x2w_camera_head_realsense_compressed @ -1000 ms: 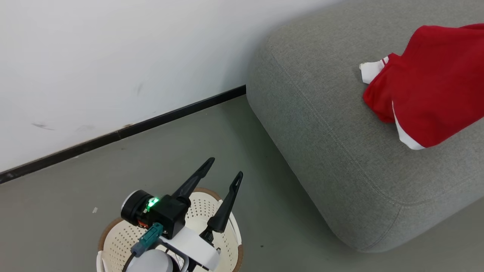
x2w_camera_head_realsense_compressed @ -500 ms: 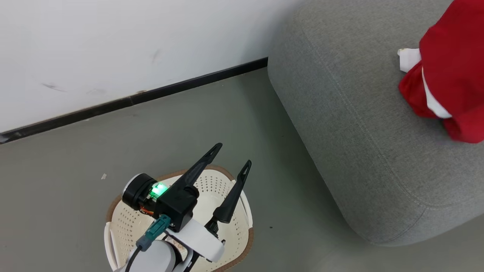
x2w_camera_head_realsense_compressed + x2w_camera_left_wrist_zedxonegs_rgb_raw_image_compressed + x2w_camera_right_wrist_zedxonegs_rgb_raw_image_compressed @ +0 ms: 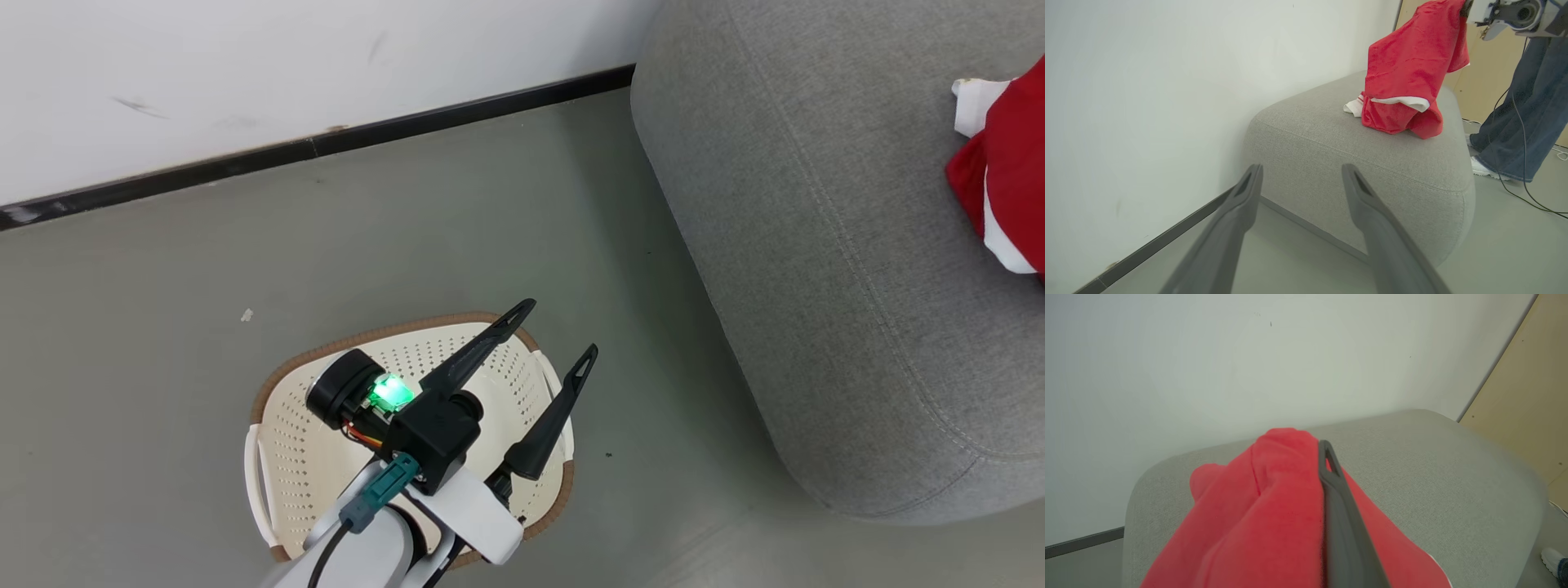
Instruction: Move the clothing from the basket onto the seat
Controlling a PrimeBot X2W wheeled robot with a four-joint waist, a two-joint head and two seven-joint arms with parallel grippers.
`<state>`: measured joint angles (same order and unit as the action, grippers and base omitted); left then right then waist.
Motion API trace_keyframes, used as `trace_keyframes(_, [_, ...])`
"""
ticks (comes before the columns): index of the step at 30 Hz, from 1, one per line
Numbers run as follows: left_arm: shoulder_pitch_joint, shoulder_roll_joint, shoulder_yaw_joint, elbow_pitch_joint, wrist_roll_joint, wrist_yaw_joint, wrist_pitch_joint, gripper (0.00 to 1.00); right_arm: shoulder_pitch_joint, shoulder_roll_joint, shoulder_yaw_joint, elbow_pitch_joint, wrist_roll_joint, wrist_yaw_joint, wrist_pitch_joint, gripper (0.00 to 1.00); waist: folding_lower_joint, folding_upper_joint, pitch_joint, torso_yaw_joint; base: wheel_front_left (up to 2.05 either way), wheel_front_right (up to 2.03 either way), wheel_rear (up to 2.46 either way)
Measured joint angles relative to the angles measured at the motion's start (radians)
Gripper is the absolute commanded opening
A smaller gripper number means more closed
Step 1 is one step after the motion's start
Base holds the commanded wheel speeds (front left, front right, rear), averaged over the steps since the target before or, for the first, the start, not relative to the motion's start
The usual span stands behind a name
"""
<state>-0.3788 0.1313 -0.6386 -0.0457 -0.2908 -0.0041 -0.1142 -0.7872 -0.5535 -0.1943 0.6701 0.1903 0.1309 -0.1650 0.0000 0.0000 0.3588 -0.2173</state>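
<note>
The cream basket with its brown rim stands on the floor left of the grey seat. My left gripper hovers open over the basket, holding nothing; the arm hides part of the basket's inside. The left wrist view looks past the left gripper to the seat. There, red clothing with white trim hangs from my right gripper, its lower end resting on the cushion. The right gripper is shut on the clothing, with one finger showing. The clothing sits at the head view's right edge.
A white wall with a black baseboard runs behind the basket and seat. A person's jeans-clad legs and white shoe stand at the seat's far end, with cables on the floor. A tan panel stands behind.
The head camera has turned, so the whole picture shifted: the basket now shows more fully and the clothing has slid to the right edge. The left gripper stays open over the basket.
</note>
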Motion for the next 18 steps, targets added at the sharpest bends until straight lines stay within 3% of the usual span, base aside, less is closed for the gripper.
trace_keyframes(18, [-0.068, -0.013, -0.046, -0.001, 0.030, -0.035, 0.025, 1.00, 0.044, 0.095, -0.070, 0.179, -0.036, 0.000, -0.049, 0.00, 0.0000, 0.0000, 0.109, 0.044, 0.00, 0.00, 0.00])
